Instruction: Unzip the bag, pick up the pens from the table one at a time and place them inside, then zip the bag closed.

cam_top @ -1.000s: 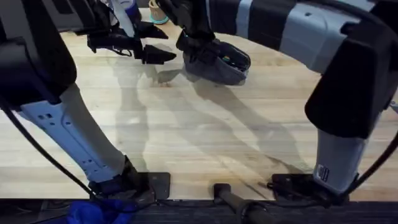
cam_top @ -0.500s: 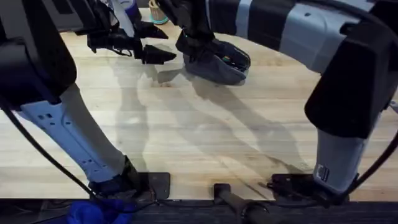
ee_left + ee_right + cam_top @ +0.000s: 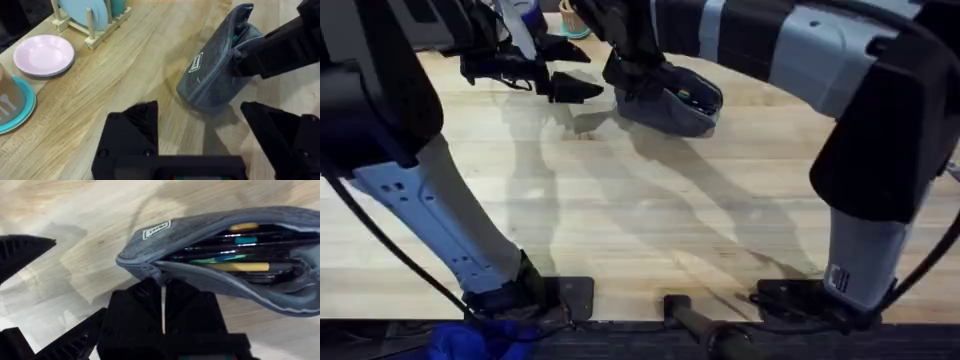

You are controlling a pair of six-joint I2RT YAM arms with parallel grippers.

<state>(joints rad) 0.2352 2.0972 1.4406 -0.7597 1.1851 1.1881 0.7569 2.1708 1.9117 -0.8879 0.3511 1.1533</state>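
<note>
At far table edge, right gripper (image 3: pixel 162 287) apparently pinching zipper end of open bag (image 3: pixel 220 240); left gripper (image 3: pixel 200 122) spread beside it.

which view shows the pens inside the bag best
The right wrist view: it looks straight into the open bag, with the pens lying side by side inside. The overhead view gives a small glimpse of colour in the opening. The left wrist view shows the bag's outside.

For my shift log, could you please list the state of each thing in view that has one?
bag: unzipped, mouth open, lying on the table.
pens: inside the bag.
left gripper: open, beside the bag, holding nothing.
right gripper: shut on the bag's zipper end.
</note>
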